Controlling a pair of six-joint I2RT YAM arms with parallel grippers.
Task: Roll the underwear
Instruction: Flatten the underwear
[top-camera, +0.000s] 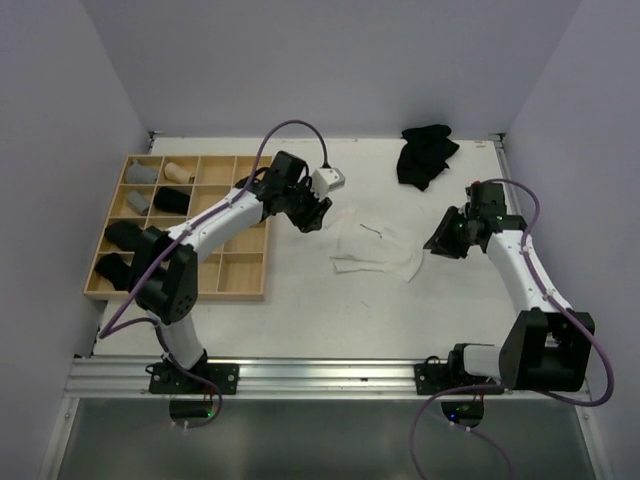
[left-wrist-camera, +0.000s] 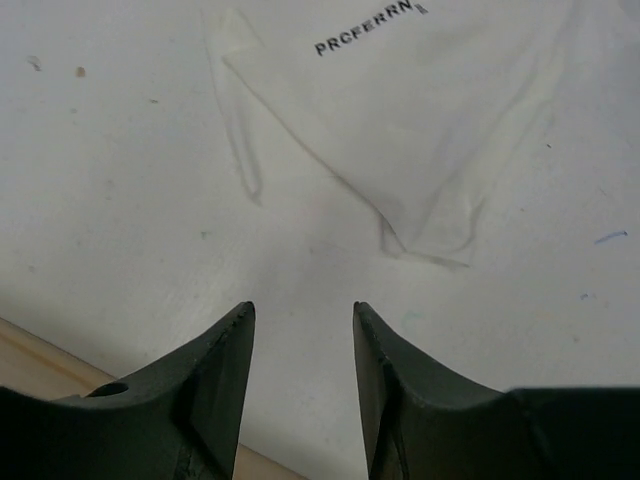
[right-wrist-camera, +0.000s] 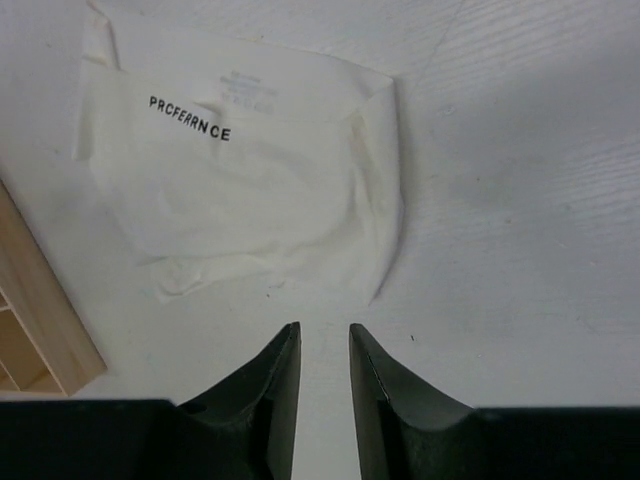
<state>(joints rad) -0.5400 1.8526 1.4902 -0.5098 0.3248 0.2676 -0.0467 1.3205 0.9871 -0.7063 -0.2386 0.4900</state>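
White underwear (top-camera: 372, 250): limp, creased thin cloth, black lettering, flat on surface (top-camera: 330, 320), away from edges. Left claw (left-wrist-camera: 302, 308) moderately apart, empty; right claw (right-wrist-camera: 323, 328) narrowly apart, empty.

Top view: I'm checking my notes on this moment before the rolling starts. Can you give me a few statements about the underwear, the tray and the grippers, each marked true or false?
1. The white underwear lies spread on the table between the two grippers. True.
2. The left gripper is shut on the white underwear. False: its fingers are apart and hold nothing; the cloth lies ahead of them.
3. Rolled underwear sits in several compartments of the wooden tray. True.
4. The black garment lies inside the tray. False: it is a loose heap on the table at the far right.
5. The right gripper holds nothing. True.
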